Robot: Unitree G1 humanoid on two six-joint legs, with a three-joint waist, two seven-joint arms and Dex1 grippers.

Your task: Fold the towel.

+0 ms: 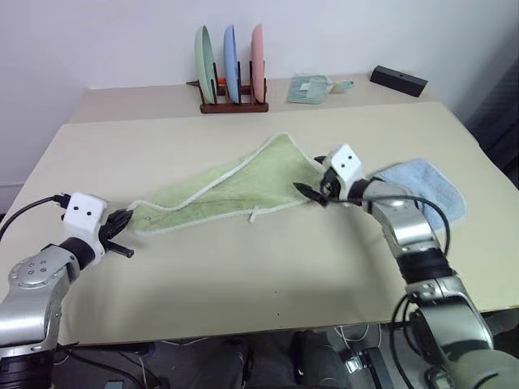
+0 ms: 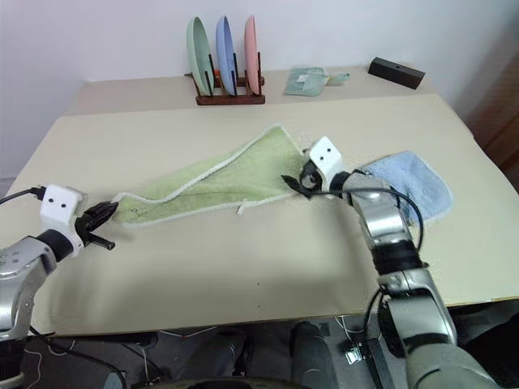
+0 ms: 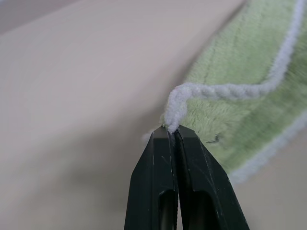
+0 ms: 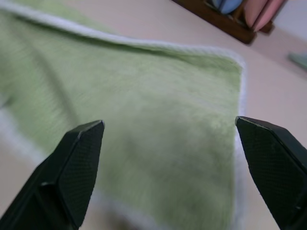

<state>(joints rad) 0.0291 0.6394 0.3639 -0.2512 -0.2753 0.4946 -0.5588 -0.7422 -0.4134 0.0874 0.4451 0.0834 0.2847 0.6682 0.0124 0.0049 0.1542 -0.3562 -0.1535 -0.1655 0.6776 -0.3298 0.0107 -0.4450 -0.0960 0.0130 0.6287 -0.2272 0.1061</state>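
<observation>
Towel (image 1: pixel 235 188) lies stretched across tabletop (image 1: pixel 243 275); left tool (image 1: pixel 122 223) pinched tight on its white-edged corner, right tool (image 1: pixel 312 192) gaping wide just above opposite end. Soft, light terry, prob. sags & bunches, so best taken by corner edging w/ a firm pinch.

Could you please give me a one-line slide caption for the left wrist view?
Left gripper, jaws shut, pinches the white-edged corner of the light green towel above the beige table.

Silver arms with white wrist blocks and black jaws

Each silver arm (image 1: pixel 413 235) has rounded metal segments with black joint bands, looping black cables, a white block with small dark holes, and wedge-shaped black fingers (image 4: pixel 76 167) with textured faces.
</observation>
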